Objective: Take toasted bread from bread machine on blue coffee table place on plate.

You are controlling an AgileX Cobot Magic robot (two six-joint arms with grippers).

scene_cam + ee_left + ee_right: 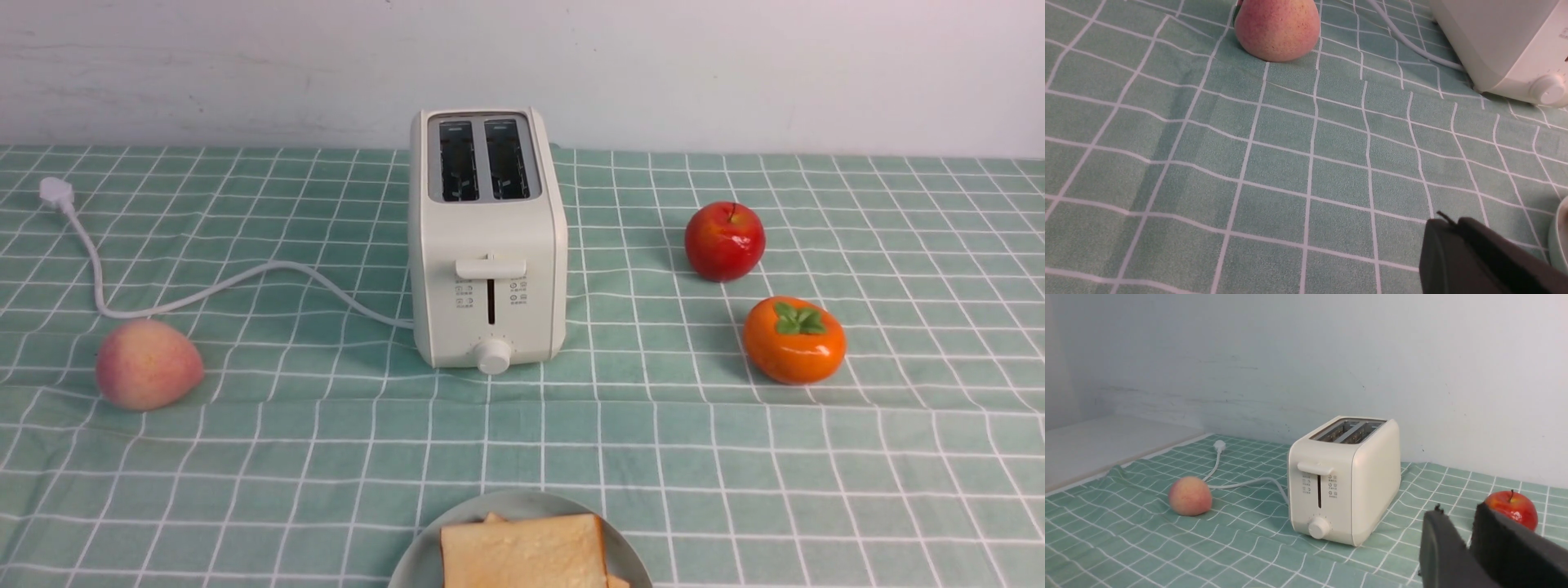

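The cream-white bread machine [487, 245] stands mid-table on the blue coffee table [735, 457], and both of its slots look empty. Toasted bread [522, 551] lies on the pale plate [424, 555] at the near edge, with the corner of another slice poking out from under it. Neither gripper shows in the front view. My left gripper [1453, 222] hangs over bare cloth, shut with nothing in it, near the plate's rim [1560, 237]. My right gripper [1459, 510] is open by a narrow gap with nothing between its fingers, and it faces the bread machine [1343, 482] from a distance.
A peach [148, 363] lies left of the bread machine. A red apple [724, 241] and an orange persimmon [793, 340] lie to its right. The white cord [229, 282] runs left to its plug [55, 193]. A white wall backs the table.
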